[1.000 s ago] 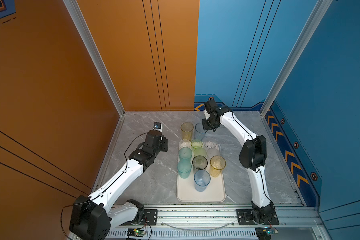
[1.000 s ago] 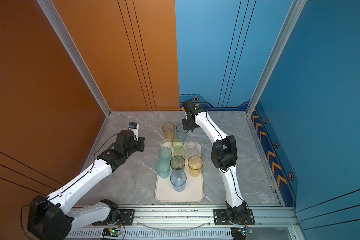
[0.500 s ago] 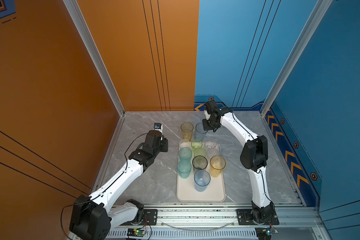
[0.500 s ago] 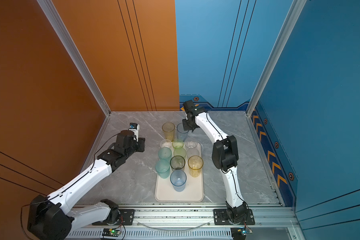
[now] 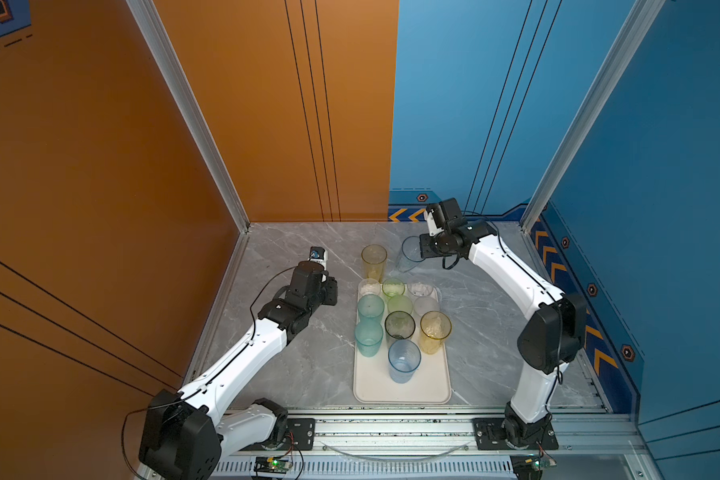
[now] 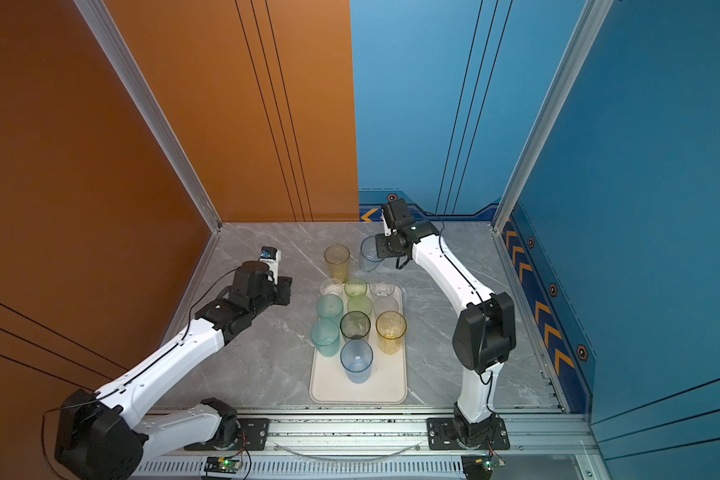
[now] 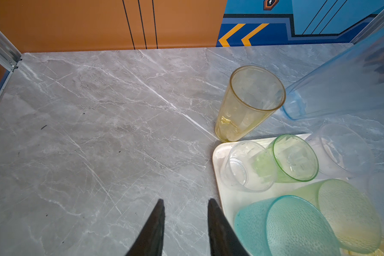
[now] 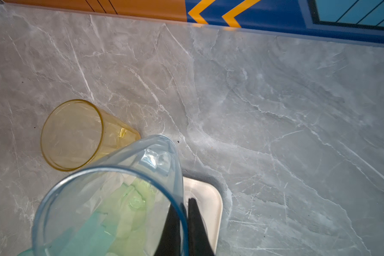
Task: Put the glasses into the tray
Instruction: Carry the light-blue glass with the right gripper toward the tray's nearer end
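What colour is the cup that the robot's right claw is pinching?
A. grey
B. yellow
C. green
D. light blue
D: in the right wrist view the right gripper pinches the rim of the tilted pale blue tumbler, one finger inside and one outside, while the yellow tumbler stands free beside it.

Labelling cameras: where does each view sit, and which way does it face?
Top views: high above the near edge, looking down on the table, tray, left arm and right arm.
Left wrist: behind the open left tool, facing the yellow glass and tray corner.
Right wrist: behind the right tool pinching the pale blue glass.
Both wrist views share the yellow glass.
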